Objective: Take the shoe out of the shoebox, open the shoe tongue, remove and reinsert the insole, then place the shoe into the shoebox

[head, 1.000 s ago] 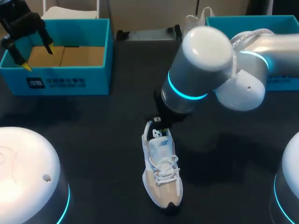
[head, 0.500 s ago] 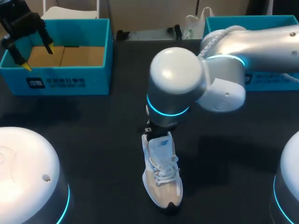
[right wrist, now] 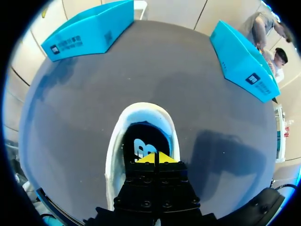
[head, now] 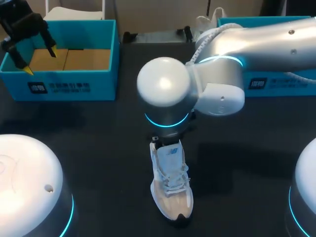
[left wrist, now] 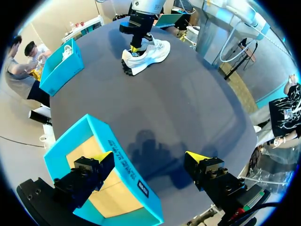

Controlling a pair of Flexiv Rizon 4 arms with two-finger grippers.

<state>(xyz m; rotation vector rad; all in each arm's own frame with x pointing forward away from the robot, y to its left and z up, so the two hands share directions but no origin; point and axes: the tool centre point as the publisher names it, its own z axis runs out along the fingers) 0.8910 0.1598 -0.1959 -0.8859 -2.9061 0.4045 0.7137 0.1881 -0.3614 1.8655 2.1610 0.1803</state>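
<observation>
The white and beige shoe lies on the dark table, out of either box, toe toward the robot and heel toward the far side. The right arm reaches in over it, its wrist covering the heel end in the head view. In the right wrist view the right tool sits down at the shoe's opening with its yellow tips pressed together. The dark insole shows inside just ahead of them; whether anything is pinched between the tips I cannot tell.

The left tool hangs well apart from the shoe, over the near wall of the open teal shoebox at the far left of the table. Its fingers are spread wide (one tip above the box's cardboard floor, the other outside above the table), holding nothing. A second teal shoebox stands at the far right, partly behind the right arm.
</observation>
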